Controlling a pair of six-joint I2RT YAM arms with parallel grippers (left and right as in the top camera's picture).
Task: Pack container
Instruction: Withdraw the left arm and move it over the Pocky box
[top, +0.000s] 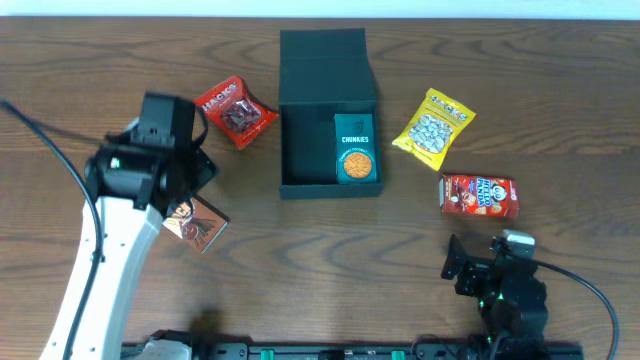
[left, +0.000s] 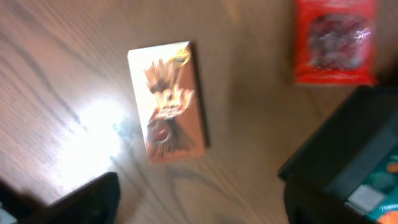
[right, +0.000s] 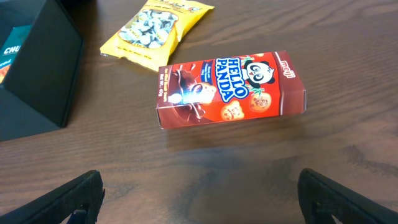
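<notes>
The left end effector hangs wide open and empty over the Pocky box, whose long axis lies crosswise to its closing line. The container sits to its right, nearer this arm, I'd say. It is dark teal and square, lid thrown back, with a Chunkies box inside. The right end effector gapes empty too.

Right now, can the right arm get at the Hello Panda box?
Probably yes: the Hello Panda box lies flat ahead of the open right gripper, bare table between them, yellow packet beyond it.
</notes>
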